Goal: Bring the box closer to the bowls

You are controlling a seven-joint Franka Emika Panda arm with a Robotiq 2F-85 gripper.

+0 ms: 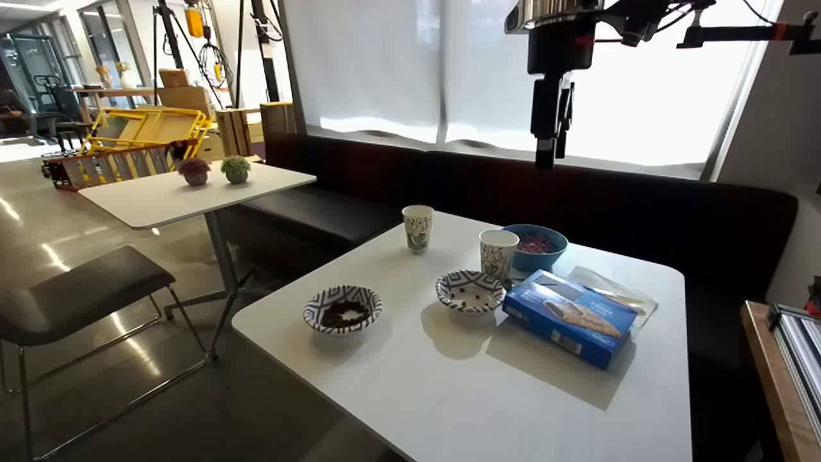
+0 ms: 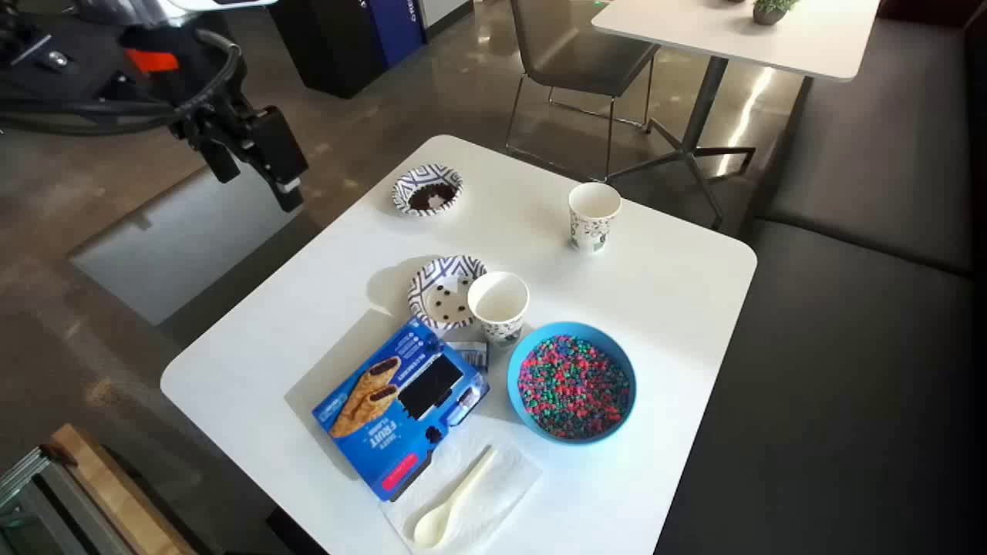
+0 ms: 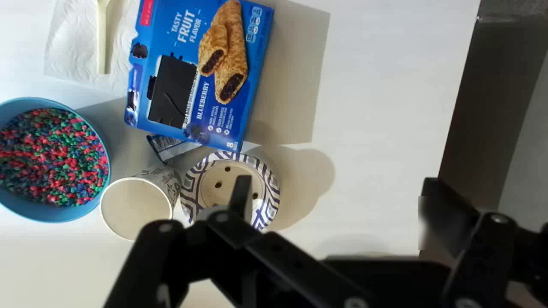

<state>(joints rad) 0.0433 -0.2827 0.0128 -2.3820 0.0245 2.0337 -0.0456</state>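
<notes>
On table (image 2: 671,254): 2 patterned bowls (image 2: 428,190) (image 2: 446,293), 1 near corner, 1 farther from edges beside 1 box (image 2: 401,411); 2 cups (image 2: 594,218) (image 2: 500,307). Spread, released gripper (image 3: 336,184) fingers.

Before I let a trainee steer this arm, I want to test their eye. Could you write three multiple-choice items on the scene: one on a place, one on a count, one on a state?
1. Where is the box?
A) On the bench
B) On the far table
C) On the near table, beside a patterned bowl

2. How many paper cups stand on the near table?
A) One
B) Two
C) Four

3. How is the pincer?
A) Open, holding nothing
B) Shut on the box
C) Shut on the spoon

1 C: both exterior views show box and bowl side by side there.
2 B: one cup stands by the blue bowl, the other stands apart.
3 A: its jaws are wide apart in the wrist view, with nothing gripped.
</notes>
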